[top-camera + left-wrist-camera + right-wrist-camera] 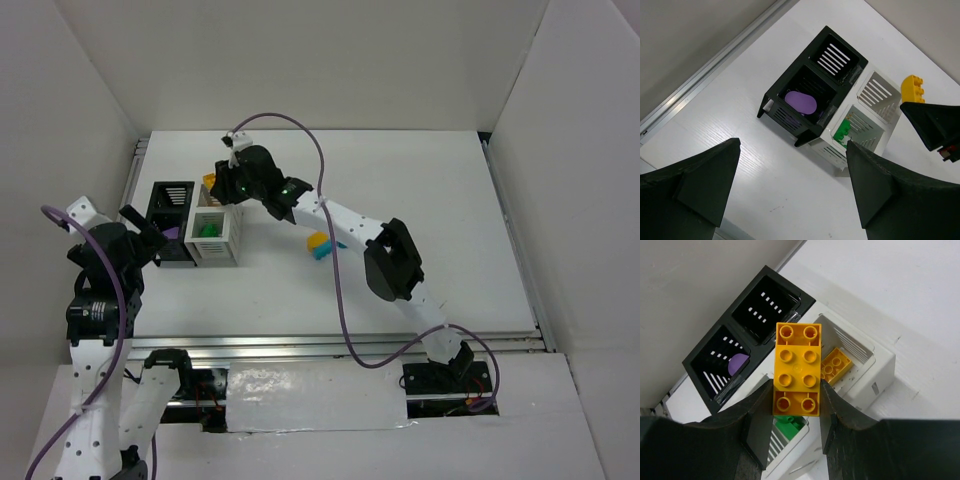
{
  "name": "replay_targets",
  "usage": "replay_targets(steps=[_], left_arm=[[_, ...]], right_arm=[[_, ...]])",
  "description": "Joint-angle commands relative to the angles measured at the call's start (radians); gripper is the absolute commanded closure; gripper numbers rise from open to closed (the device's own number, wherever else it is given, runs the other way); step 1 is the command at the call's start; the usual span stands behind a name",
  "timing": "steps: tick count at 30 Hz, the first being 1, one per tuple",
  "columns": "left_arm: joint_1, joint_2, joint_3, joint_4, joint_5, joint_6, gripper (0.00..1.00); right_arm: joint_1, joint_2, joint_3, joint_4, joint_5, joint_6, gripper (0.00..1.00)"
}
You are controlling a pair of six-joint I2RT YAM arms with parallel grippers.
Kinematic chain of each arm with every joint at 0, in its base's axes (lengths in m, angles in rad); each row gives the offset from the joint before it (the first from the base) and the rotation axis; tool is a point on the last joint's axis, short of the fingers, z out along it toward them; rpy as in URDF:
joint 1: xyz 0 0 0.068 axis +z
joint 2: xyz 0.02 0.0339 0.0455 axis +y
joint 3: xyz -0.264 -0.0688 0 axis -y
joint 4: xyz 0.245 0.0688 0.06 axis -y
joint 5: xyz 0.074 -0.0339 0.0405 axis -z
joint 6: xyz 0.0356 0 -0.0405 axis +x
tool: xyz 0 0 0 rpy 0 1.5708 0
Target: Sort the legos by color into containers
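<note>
My right gripper is shut on a yellow-orange lego, a two-by-four brick held above the white container. That container's far compartment holds another yellow lego; its near one holds a green lego. Beside it, the black container holds a purple lego in its near compartment. The left wrist view shows the same containers, black and white, with purple and green inside. My left gripper hangs open over bare table, short of the black container.
A loose yellow lego and a teal lego lie together on the table right of the white container, partly under my right arm. White walls enclose the table on three sides. A metal rail runs along the left edge.
</note>
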Motion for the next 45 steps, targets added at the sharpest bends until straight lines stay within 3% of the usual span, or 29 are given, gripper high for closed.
replay_targets(steps=[1,5,7,8,10,18,23,25,31,33,38,40,44,45], left_arm=[[0.005,-0.001,0.002,0.043,0.023,0.027,0.00],[0.005,0.005,0.002,0.043,0.039,0.033,0.00],[0.005,0.005,0.001,0.047,0.051,0.038,0.00],[0.005,0.005,-0.001,0.050,0.059,0.041,0.00],[0.005,0.008,-0.001,0.053,0.074,0.048,0.01],[0.004,0.017,0.001,0.052,0.083,0.051,0.01],[0.004,0.017,0.004,0.049,0.073,0.048,0.01],[-0.001,0.017,0.007,0.047,0.069,0.048,0.00],[-0.016,0.020,-0.007,0.098,0.192,0.114,0.00],[-0.018,0.050,-0.004,0.127,0.273,0.142,0.01],[-0.044,0.164,0.057,0.161,0.450,0.151,0.00],[-0.113,0.234,0.091,0.150,0.454,0.118,0.00],[-0.489,0.381,0.185,0.130,0.243,0.071,0.00],[-0.537,0.422,0.221,0.139,0.222,0.076,0.01]], right_arm=[[0.015,0.029,0.094,0.079,0.016,-0.046,0.85],[0.015,0.062,0.127,0.065,0.028,-0.058,0.80],[0.015,0.065,0.123,0.073,0.032,-0.067,0.69],[0.015,0.065,0.123,0.075,0.036,-0.069,0.59],[0.015,0.077,0.140,0.064,0.034,-0.072,0.58],[0.015,0.095,0.158,0.073,0.022,-0.075,0.36],[0.015,0.072,0.134,0.085,0.039,-0.074,0.31],[0.014,-0.006,0.063,0.117,0.057,-0.070,0.28],[-0.017,-0.410,-0.438,0.277,0.190,-0.011,0.11],[-0.022,-0.571,-0.590,0.224,0.334,0.029,0.00],[-0.042,-0.870,-0.803,-0.085,0.508,0.138,0.00],[-0.071,-0.978,-0.947,-0.122,0.503,0.193,0.00],[-0.117,-1.284,-1.127,-0.195,0.534,0.265,0.00],[-0.121,-1.328,-1.146,-0.217,0.548,0.270,0.00]])
